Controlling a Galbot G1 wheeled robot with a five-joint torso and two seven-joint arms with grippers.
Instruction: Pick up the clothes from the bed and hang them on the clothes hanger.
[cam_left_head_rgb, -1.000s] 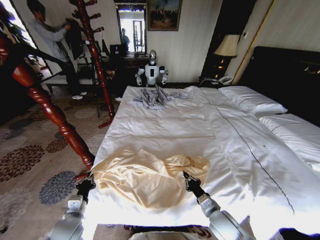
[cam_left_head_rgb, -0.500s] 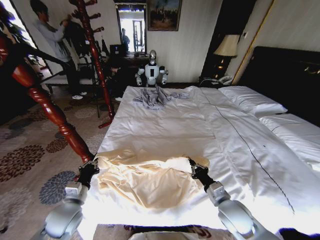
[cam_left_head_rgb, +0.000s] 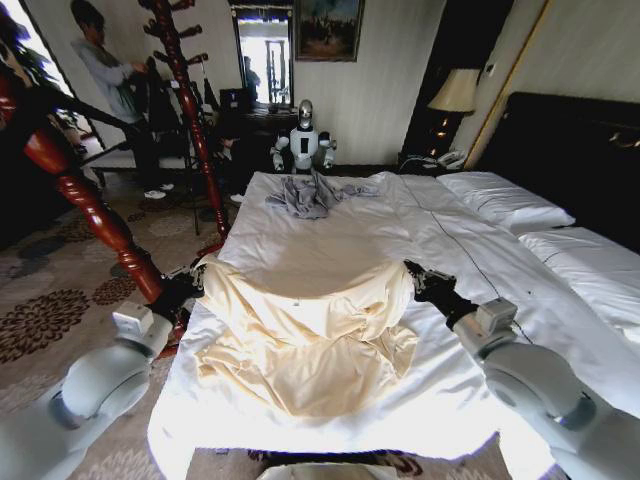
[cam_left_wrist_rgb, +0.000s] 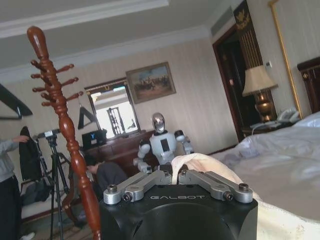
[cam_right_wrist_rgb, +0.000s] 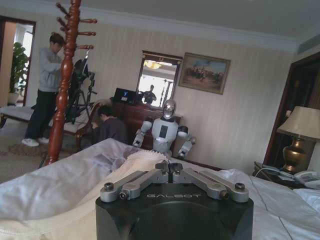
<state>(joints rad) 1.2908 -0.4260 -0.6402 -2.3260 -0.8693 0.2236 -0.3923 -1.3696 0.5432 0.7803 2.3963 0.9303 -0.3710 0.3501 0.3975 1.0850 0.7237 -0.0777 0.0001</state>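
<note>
Over the near half of the bed (cam_left_head_rgb: 480, 270), both grippers hold the clothes (cam_left_head_rgb: 305, 320) stretched between them.

In the head view the left gripper (cam_left_head_rgb: 197, 277) pinches one upper corner of the cream-yellow garment at the mattress's left edge, just beside the red-brown coat stand (cam_left_head_rgb: 90, 205); the right gripper (cam_left_head_rgb: 418, 276) pinches the other upper corner nearer the bed's middle; the fabric's top edge runs raised between them while its lower part sags onto the white sheet; a grey garment (cam_left_head_rgb: 312, 193) lies well apart at the far end of the mattress; in the left wrist view the left gripper (cam_left_wrist_rgb: 178, 172) has its fingers closed on a fold of cream cloth (cam_left_wrist_rgb: 210, 170), the coat stand (cam_left_wrist_rgb: 65, 130) rising beside it; in the right wrist view the right gripper (cam_right_wrist_rgb: 171, 169) is likewise clamped on the pale fabric (cam_right_wrist_rgb: 75, 212), which drapes away across the sheet.
</note>
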